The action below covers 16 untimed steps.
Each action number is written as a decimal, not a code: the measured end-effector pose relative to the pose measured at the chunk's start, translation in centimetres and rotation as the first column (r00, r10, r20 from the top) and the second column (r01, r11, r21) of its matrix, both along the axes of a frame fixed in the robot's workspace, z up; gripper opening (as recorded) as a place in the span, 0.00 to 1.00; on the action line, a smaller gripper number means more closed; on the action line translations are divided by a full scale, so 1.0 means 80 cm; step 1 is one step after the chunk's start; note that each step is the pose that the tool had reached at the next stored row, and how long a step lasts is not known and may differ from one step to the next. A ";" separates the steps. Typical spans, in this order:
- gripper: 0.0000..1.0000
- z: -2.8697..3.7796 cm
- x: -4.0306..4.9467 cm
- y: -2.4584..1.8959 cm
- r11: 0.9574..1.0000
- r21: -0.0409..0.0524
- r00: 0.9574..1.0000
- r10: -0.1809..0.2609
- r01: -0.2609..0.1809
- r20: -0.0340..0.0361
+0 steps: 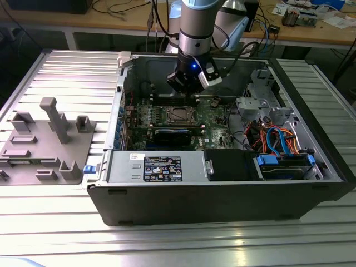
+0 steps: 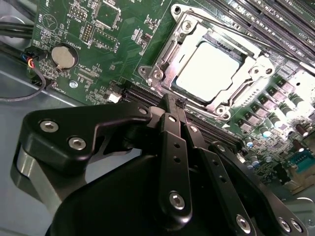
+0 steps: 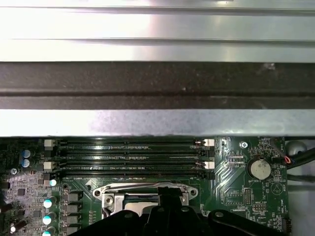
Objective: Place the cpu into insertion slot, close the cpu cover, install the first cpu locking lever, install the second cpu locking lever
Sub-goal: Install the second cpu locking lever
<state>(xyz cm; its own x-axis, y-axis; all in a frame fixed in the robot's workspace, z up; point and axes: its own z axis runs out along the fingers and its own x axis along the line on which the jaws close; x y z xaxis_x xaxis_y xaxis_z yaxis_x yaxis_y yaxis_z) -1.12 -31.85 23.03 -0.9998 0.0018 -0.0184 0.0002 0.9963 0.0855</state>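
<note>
Inside the open computer case, the cpu (image 2: 209, 66) lies flat in the insertion slot (image 2: 183, 24) on the green motherboard (image 2: 98, 83), its silver top bright. The silvery cpu cover (image 2: 170, 69) lies down around it as a frame. A thin metal lever (image 3: 138, 186) runs along one socket edge. My gripper (image 2: 174, 102) is shut with nothing between its black fingers (image 2: 170, 142). Its tips hover just off the socket's edge, over the long black slots. In the exterior view the gripper (image 1: 194, 95) hangs above the far side of the cpu (image 1: 179, 115).
Long memory slots (image 3: 130, 157) and a coin battery (image 3: 259, 168) flank the socket. The case walls (image 1: 222, 194) enclose the board. A black card (image 1: 178, 135) sits in front, cables and drive bays (image 1: 278, 139) on the exterior view's right. A grey fixture (image 1: 50, 139) stands outside.
</note>
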 end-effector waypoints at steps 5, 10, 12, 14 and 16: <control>0.11 0.0069 0.000 0.0001 1.000 0.000 1.000 0.000 0.000 0.000; 0.11 0.0070 0.000 -0.0031 1.000 0.000 1.000 0.000 0.000 0.000; 0.11 0.0068 0.000 -0.0057 1.000 0.000 1.000 0.000 0.000 0.000; 0.11 0.0067 0.000 -0.0079 1.000 0.000 1.000 0.000 0.000 0.000; 0.11 0.0064 0.000 -0.0108 1.000 0.000 1.000 0.000 0.000 0.000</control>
